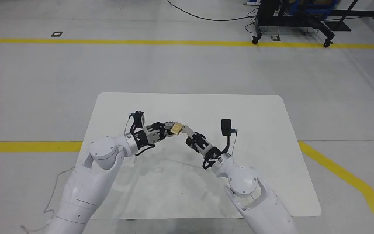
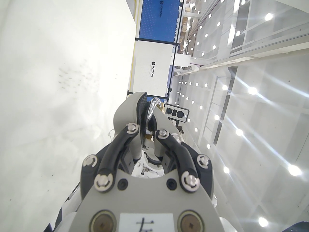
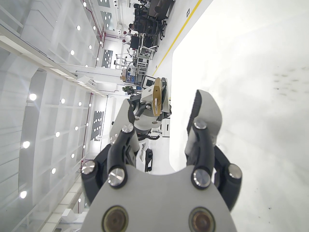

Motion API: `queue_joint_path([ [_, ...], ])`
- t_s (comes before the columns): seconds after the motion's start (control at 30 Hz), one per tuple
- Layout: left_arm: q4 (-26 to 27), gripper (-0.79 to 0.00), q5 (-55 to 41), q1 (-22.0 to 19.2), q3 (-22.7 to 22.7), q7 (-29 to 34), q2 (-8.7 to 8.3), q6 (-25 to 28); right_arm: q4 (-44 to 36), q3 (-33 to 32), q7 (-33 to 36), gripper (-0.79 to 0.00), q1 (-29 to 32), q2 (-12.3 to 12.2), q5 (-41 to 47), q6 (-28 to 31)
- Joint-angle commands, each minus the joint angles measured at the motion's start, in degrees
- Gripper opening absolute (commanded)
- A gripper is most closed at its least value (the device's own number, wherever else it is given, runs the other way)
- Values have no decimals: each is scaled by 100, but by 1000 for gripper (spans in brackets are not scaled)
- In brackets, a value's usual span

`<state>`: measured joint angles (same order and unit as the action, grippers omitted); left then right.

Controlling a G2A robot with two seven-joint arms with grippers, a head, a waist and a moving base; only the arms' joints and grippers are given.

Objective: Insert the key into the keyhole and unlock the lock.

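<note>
a: jaws of the left gripper (image 2: 147, 115)?
b: pinched on the brass lock (image 3: 157, 97), held up over the white table (image 1: 257, 117).
a: and the right gripper (image 3: 164, 117)?
b: spread wide — facing the lock's keyhole end, a silver key (image 3: 158, 105) seemingly in it.

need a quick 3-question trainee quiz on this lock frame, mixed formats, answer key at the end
1. True or false: the right pincer is shut on the lock.
2. Where is the lock? A) held over the table by the left pincer; B) lying flat on the table; C) clamped in the right pincer.
3. Fill in: the left pincer grips the lock by its silver ___.

Key: 1 false, the right pincer is open and faces the lock. 2 A. 3 shackle.
</note>
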<state>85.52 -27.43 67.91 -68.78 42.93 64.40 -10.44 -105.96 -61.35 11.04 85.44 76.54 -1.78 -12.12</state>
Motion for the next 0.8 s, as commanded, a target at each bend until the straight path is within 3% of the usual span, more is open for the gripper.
queue_joint_path([
  [0.0,-12,-785,-1,0,-36,-2,-5,23,0,0,0,0,0,0,0,0],
  [0.1,-5,-785,18,5,-82,31,-14,113,-3,-38,22,0,38,10,275,41],
  [0.23,21,-785,134,23,-136,112,-30,383,-109,-416,339,0,170,26,1667,300],
  [0.27,25,-785,145,28,-145,131,-31,455,-122,-508,438,-175,201,22,1920,303],
  [0.33,56,-785,171,36,-143,213,-33,606,-136,-646,690,-422,270,18,2489,240],
  [0.37,69,-785,174,45,-136,263,-34,663,-134,-702,761,-443,275,11,2617,182],
  [0.57,70,-785,277,47,-94,541,-45,863,133,-579,745,-471,138,14,2651,-194],
  [0.77,90,-785,382,49,-63,580,-51,862,123,-480,758,-459,123,17,2666,-117],
])
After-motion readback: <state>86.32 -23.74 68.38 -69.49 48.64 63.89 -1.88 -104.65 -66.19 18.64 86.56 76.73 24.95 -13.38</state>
